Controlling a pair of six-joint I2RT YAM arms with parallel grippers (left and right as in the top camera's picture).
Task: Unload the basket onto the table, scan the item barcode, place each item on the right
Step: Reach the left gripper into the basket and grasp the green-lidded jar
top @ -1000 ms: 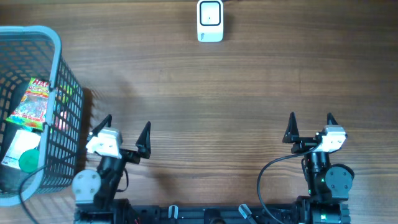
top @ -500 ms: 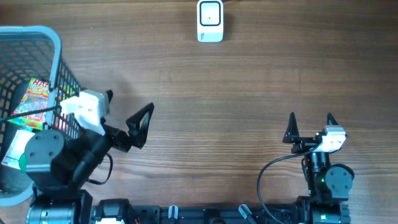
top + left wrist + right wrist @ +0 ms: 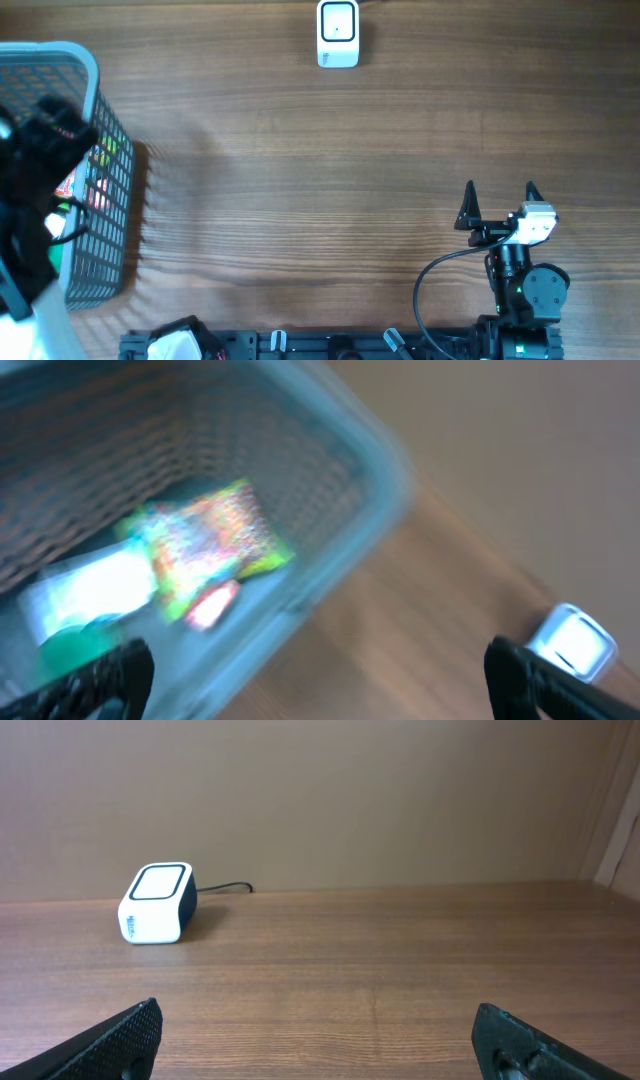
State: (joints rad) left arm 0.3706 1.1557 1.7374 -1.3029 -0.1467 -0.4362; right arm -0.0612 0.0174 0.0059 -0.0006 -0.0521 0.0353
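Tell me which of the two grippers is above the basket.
The left gripper: its open jaws frame the light blue mesh basket and the colourful packets inside. The right gripper sits open over the wooden table.

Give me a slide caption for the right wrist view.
Open right gripper faces the white scanner across the wooden table.

Print on the packet (image 3: 205, 545) and scanner (image 3: 157, 903) is unreadable

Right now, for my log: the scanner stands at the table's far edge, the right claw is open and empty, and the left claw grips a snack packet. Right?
No: the left claw grips nothing. The left wrist view shows it open over the basket, the snack packet lying inside. The scanner and right claw are as stated.
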